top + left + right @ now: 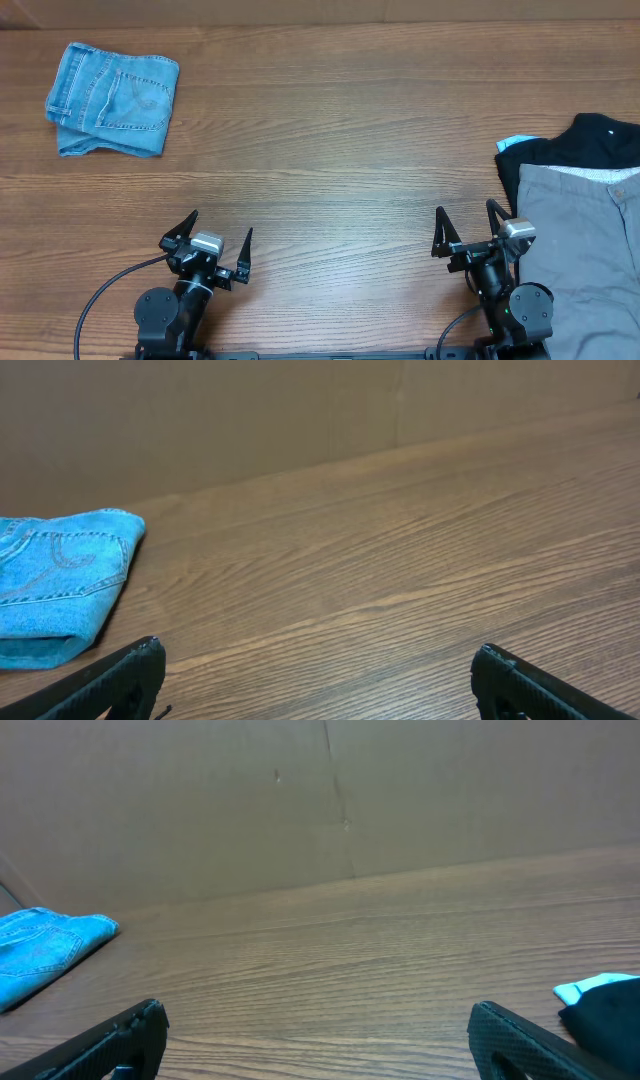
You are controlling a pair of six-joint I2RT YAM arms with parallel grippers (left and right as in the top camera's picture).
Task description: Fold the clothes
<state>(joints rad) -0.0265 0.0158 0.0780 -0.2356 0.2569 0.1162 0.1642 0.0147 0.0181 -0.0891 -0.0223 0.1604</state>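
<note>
Looks like a robot lab bench, not a home. Bare wood-grain table [350, 130], plain cardboard-looking backdrop [200, 800], cabled left arm [170, 310] and right arm [520, 305] at its edge.

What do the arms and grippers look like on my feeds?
Both arms are black and look alike. The left gripper and right gripper each have two slim, pointed black fingers with a silver-grey block behind them. A black cable trails from each base.

Left tool [220, 226] and right tool [465, 212]: jaws spread wide, empty, both aimed forward, side by side.
</note>
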